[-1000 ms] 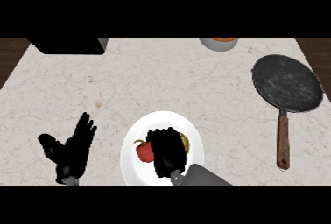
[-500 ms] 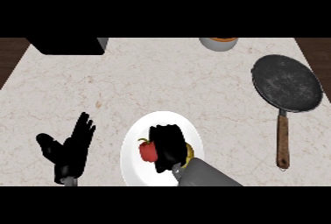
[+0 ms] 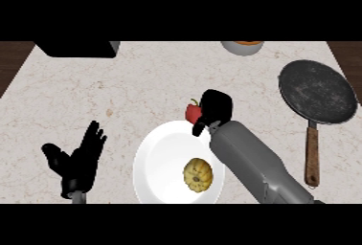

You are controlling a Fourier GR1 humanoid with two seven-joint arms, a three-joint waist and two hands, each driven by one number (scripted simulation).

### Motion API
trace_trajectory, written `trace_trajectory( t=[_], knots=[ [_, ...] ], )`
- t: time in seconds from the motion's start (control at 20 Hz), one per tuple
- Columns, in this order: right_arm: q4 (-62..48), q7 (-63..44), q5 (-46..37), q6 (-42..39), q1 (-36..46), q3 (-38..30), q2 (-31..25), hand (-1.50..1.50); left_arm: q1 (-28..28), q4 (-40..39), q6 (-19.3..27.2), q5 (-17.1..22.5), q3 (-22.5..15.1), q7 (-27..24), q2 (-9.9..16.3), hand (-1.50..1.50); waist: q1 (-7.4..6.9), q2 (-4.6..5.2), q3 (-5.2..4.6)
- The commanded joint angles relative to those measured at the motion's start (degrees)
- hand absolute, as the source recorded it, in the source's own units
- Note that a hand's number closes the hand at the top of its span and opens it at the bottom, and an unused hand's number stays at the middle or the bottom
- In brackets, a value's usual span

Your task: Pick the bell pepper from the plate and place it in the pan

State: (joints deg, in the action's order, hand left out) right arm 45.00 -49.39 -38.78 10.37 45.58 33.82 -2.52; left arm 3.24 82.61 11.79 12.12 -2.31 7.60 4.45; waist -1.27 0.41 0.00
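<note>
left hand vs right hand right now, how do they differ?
The left hand is open, fingers up, resting at the lower left and holding nothing; the right hand is curled round the red pepper. The left sits beside the plate; the right is beyond the plate's far rim, over the counter. Both are black.

One plate (image 3: 152, 162), one pepper (image 3: 191, 111), one squash (image 3: 198, 174), one pan (image 3: 318, 98), one bowl (image 3: 243, 46), two hands (image 3: 74, 160) (image 3: 216, 109).

Bare worktop (image 3: 262, 103) lies between the right robot hand (image 3: 216, 109) and the pan (image 3: 317, 92) at 2 o'clock; nothing stands between.
</note>
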Motion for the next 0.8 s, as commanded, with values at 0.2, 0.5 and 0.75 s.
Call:
trace_trajectory(
  t=[0.2, 0.5, 0.75],
  knots=[
    [-3.9, -10.5, -12.8, 9.6, 11.9, -0.7, -3.5, 1.50, -1.2, -0.8, -0.1, 0.9, 1.5, 0.5, 0.4, 0.00, 0.90, -0.49, -0.06],
    [3.0, -21.4, -19.6, 9.5, 15.2, -2.6, -2.9, 1.50, 0.7, -1.4, -0.7, 0.5, 1.8, -0.6, 0.9, 0.00, 1.89, -0.92, -0.07],
    [1.4, -16.8, -19.6, 10.3, 13.3, -9.5, -8.0, 1.50, 1.2, -0.4, -0.2, -0.3, 0.1, -1.7, -1.0, 0.00, 1.25, -0.53, -0.01]
  ],
)
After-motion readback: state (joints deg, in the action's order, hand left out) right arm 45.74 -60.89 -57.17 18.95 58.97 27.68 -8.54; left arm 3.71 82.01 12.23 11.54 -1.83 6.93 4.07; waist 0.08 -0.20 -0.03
